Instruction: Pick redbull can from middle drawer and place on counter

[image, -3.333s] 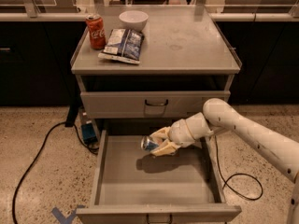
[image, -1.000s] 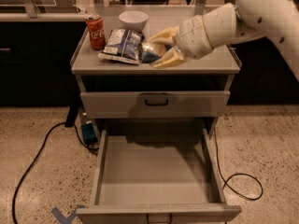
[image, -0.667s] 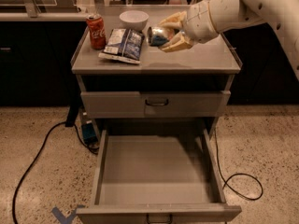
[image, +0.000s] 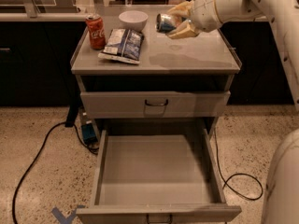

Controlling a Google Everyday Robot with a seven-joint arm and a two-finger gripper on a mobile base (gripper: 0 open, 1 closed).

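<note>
My gripper (image: pixel 180 20) is shut on the redbull can (image: pixel 166 22), a slim silver-and-blue can held tilted on its side. It hangs in the air a little above the counter (image: pixel 196 55), over its back middle part. The white arm comes in from the upper right. The middle drawer (image: pixel 154 169) is pulled wide open below, and its flat grey floor is bare.
On the counter's left side stand a red cola can (image: pixel 95 31), a blue-and-white snack bag (image: pixel 123 45) and a white bowl (image: pixel 133 19). The upper drawer front (image: pixel 154 104) is shut. Cables (image: pixel 35 160) lie on the floor at both sides of the cart.
The gripper lifted the redbull can out of the middle drawer, up above the counter, and has moved it farther back and up. The drawer now holds nothing.
</note>
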